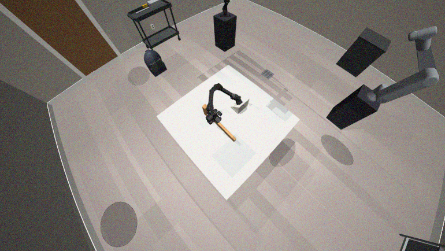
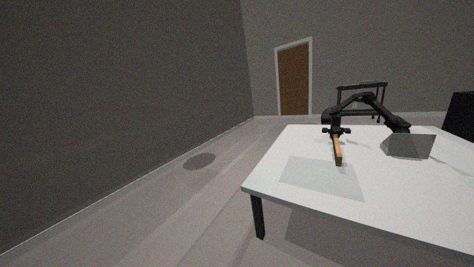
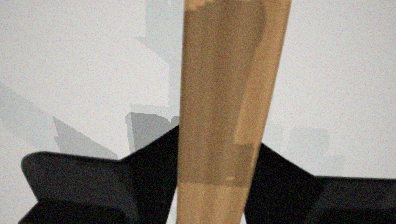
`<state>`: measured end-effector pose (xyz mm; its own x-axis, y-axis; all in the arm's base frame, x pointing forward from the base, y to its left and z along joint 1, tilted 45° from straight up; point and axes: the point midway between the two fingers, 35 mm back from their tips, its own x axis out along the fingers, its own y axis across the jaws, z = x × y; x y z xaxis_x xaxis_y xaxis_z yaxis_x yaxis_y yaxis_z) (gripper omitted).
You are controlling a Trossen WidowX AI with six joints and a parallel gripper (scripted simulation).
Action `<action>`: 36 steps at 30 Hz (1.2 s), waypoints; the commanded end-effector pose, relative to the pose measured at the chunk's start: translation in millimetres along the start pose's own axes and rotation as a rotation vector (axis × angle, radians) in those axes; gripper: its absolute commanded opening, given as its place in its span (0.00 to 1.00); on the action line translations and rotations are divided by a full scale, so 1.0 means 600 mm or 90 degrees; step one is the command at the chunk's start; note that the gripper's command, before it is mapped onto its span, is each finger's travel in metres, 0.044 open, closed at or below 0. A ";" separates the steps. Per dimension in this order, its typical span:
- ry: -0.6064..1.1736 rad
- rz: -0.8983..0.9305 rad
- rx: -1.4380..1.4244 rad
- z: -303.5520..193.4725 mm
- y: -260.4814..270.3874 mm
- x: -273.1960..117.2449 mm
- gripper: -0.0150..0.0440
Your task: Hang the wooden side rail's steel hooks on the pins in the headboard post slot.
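The wooden side rail (image 1: 226, 130) (image 2: 337, 148) (image 3: 217, 90) runs out from under the gripper across the white table, its far end towards the exterior camera. That end is at or close to the table top; I cannot tell if it touches. My gripper (image 1: 215, 120) (image 2: 335, 134) (image 3: 210, 130) is shut on the rail, one black finger against each side. The headboard post (image 1: 204, 109) stands just behind the gripper and arm, mostly hidden. The steel hooks, the slot and the pins are hidden, so I cannot tell whether the hooks sit on the pins.
A grey angled panel (image 1: 241, 107) (image 2: 411, 146) stands on the white table (image 1: 230, 187) (image 2: 398, 199) beside the arm's base. The arm arches from there over to the post. A cart (image 1: 155, 25), dark pedestals and a larger grey arm (image 1: 404, 87) stand away from the table.
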<state>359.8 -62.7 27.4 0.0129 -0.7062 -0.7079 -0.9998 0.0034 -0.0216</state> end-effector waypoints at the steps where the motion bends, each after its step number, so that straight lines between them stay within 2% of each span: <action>1: 0.000 -0.004 -0.004 0.001 -0.001 -0.003 0.25; 36: 0.000 -0.004 -0.004 -0.006 -0.002 -0.004 0.25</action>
<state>359.9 -65.1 29.8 0.0124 -0.7059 -0.7082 -0.9998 0.0035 -0.0211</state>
